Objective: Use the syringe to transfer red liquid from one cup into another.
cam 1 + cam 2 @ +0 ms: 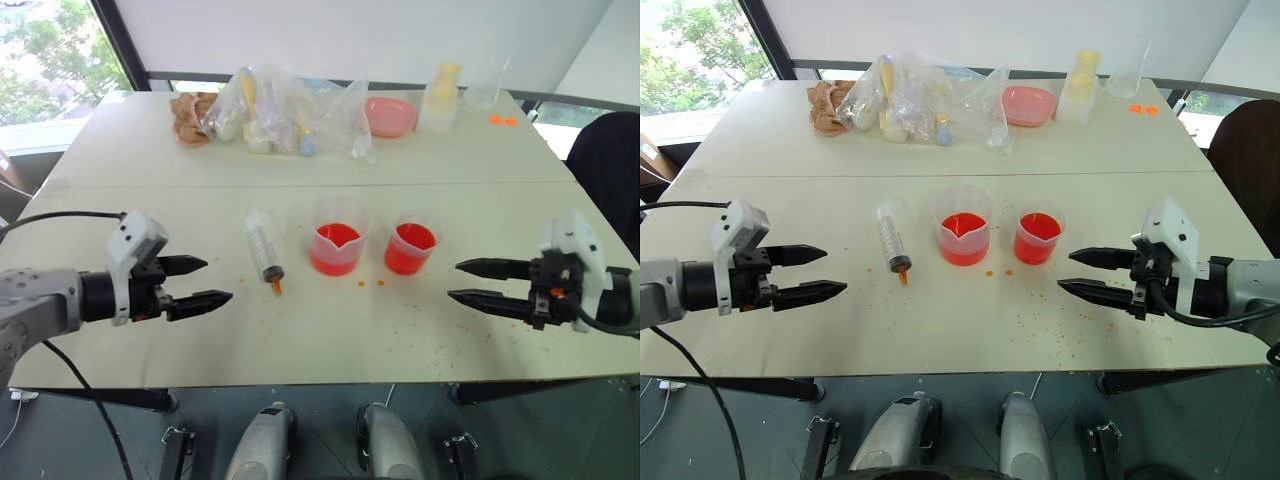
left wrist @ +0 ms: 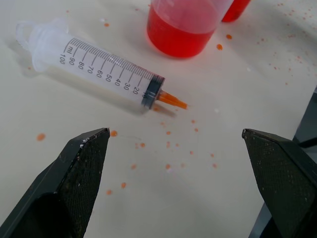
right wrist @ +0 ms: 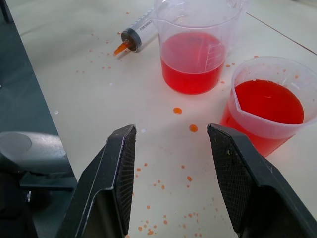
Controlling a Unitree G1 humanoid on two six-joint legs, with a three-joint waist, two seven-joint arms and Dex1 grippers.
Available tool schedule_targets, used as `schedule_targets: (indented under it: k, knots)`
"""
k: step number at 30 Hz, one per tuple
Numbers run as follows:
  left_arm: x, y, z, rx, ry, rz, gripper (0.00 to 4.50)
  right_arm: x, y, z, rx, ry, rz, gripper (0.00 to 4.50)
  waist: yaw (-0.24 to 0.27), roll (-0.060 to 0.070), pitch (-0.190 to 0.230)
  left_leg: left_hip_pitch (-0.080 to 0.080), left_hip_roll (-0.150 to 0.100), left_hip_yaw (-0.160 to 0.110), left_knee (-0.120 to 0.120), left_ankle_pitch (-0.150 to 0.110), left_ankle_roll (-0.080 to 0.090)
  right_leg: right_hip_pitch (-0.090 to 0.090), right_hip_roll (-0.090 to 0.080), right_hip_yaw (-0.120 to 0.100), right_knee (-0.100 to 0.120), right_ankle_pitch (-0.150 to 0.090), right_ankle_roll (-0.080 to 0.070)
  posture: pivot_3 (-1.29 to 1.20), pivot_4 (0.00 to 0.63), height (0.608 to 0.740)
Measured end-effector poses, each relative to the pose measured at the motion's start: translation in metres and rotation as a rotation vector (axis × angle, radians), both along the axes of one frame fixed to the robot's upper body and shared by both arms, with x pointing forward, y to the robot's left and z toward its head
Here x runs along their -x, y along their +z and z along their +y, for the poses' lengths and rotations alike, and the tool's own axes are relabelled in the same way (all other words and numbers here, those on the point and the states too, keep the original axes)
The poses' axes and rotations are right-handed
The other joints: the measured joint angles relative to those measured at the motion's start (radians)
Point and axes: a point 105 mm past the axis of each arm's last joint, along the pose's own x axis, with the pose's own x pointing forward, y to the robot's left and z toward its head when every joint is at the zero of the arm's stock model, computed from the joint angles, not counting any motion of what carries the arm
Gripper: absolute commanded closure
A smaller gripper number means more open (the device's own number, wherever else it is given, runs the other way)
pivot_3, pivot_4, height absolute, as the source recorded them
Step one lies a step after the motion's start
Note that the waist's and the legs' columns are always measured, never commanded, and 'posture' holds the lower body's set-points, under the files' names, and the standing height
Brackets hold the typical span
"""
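Waiting with both grippers empty, and the syringe lies closest to the left one.

Nearest to the robot, the left gripper has its fingers spread wide and holds nothing; it floats over the table, pointing inward and a bit down. The right gripper is open too, empty, pointing back toward the middle. Just past the left gripper lies the syringe, flat on the table, its long side running away from the robot, orange tip toward the robot. Beside it stands the cup with a spout, then the narrower cup, both holding red liquid. I think the left arm should reach for it.
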Motion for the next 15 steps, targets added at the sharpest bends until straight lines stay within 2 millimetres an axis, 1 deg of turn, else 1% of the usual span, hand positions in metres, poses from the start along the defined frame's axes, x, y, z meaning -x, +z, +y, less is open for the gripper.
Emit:
schedule_targets:
  k: [1,4,6,7,8,9,10,11,13,15]
  knots:
    - [-0.001,0.002,-0.001,0.002,-0.001,-0.002,0.06,0.0,0.0,0.0,0.0,0.0,-0.002,2.11,0.0,0.0,0.0,0.0,0.0,0.0,0.0,0.0,0.0,0.0,0.0,0.0,0.0,0.0,0.0,0.0,0.15,0.74]
    - [-0.004,0.005,-0.01,-0.023,-0.008,0.062,0.06,-0.001,0.001,0.002,0.004,0.01,-0.013,2.11,0.001,-0.001,0.0,0.0,0.0,0.0,0.0,0.0,0.0,0.001,0.0,0.0,0.0,0.0,0.0,0.0,0.15,0.74]
    - [-0.013,0.01,-0.014,-0.069,0.006,0.105,0.06,-0.003,0.002,0.005,0.008,0.023,-0.023,2.11,0.001,-0.001,0.0,0.001,-0.001,0.0,0.001,0.0,0.0,0.002,0.001,0.0,0.001,0.0,0.001,0.0,0.15,0.74]
    - [-0.022,0.017,-0.017,-0.077,0.027,0.116,0.06,-0.004,0.005,0.007,0.01,0.038,-0.039,2.11,0.003,-0.001,0.001,0.001,-0.002,-0.001,0.002,0.0,0.0,0.002,0.001,-0.001,0.002,0.0,0.001,0.0,0.15,0.74]
    - [-0.037,0.026,-0.021,-0.07,0.07,0.128,0.06,-0.006,0.01,0.01,0.018,0.064,-0.068,2.11,0.004,-0.002,0.001,0.001,-0.002,-0.002,0.003,0.0,0.0,0.003,0.001,-0.001,0.002,0.0,0.002,0.0,0.15,0.74]
    - [-0.056,0.035,-0.025,-0.043,0.124,0.157,0.06,-0.008,0.017,0.016,0.029,0.1,-0.104,2.11,0.005,-0.002,0.001,0.002,-0.003,-0.003,0.004,0.0,0.0,0.005,0.001,-0.001,0.003,0.0,0.002,0.0,0.15,0.74]
    - [-0.069,0.04,-0.025,-0.041,0.178,0.179,0.06,-0.007,0.024,0.022,0.037,0.139,-0.145,2.11,0.0,-0.002,0.001,0.002,-0.002,-0.003,0.004,0.001,0.0,0.005,0.002,-0.002,0.003,0.002,0.006,0.0,0.15,0.74]
    - [-0.083,0.038,-0.026,-0.041,0.236,0.242,0.06,-0.008,0.031,0.027,0.043,0.178,-0.178,2.11,-0.003,-0.003,0.0,0.003,-0.003,-0.003,0.004,0.001,0.0,0.006,0.001,-0.001,0.004,0.002,0.008,0.0,0.15,0.74]
    - [-0.095,0.032,-0.028,-0.054,0.298,0.323,0.06,-0.007,0.037,0.033,0.051,0.226,-0.213,2.11,-0.013,-0.003,0.0,0.003,-0.003,-0.003,0.001,0.0,0.0,0.002,0.001,0.0,0.004,0.002,0.009,0.0,0.15,0.74]
    - [-0.11,0.021,-0.036,-0.041,0.351,0.419,0.06,-0.009,0.038,0.04,0.062,0.279,-0.228,2.11,-0.019,-0.003,0.0,0.002,-0.003,-0.003,0.001,0.001,0.0,0.0,0.001,-0.001,0.006,0.002,0.009,0.0,0.15,0.74]
